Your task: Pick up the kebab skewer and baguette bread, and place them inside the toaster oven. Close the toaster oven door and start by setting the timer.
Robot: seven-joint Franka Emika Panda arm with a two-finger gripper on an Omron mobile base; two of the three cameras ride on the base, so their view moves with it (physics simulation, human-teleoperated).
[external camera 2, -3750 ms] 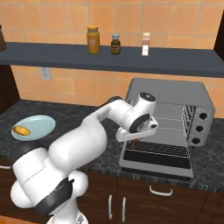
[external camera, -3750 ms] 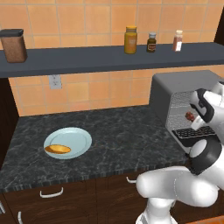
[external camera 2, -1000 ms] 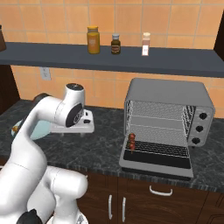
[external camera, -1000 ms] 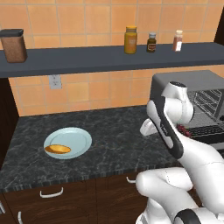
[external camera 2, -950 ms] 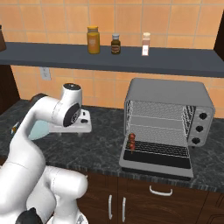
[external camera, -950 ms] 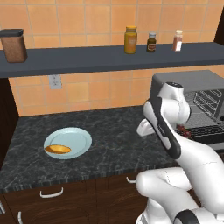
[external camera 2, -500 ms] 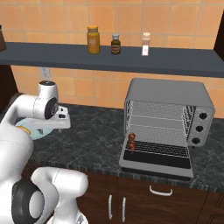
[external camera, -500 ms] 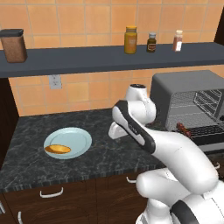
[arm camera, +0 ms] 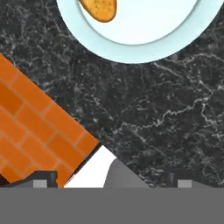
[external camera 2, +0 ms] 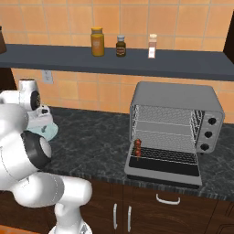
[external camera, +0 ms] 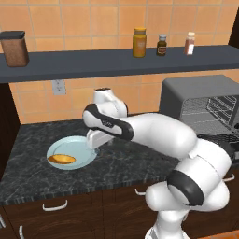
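The baguette bread [external camera: 61, 159] lies on the near left part of a pale blue plate [external camera: 77, 147] on the dark counter. In the hand view the baguette bread [arm camera: 99, 8] shows at the top edge, on the plate [arm camera: 148, 39]. My gripper [external camera: 92, 143] hangs open over the plate's right rim, holding nothing, its fingertips [arm camera: 44, 176] set wide apart. The grey toaster oven [external camera 2: 176, 98] stands at the right with its door [external camera 2: 164, 172] folded down flat. The kebab skewer [external camera 2: 137, 148] sits at the left front of the oven's lower rack.
A dark shelf [external camera: 116, 63] above the counter carries an orange jar [external camera: 139, 43], two small bottles and a brown canister [external camera: 14, 48]. A wall outlet [external camera: 58, 87] sits behind the plate. Three knobs [external camera 2: 208, 134] line the oven's right side.
The arm has swung left from the oven across the counter to the plate. The gripper let go of the skewer at the oven and is now open and empty. The skewer has stayed in the oven.
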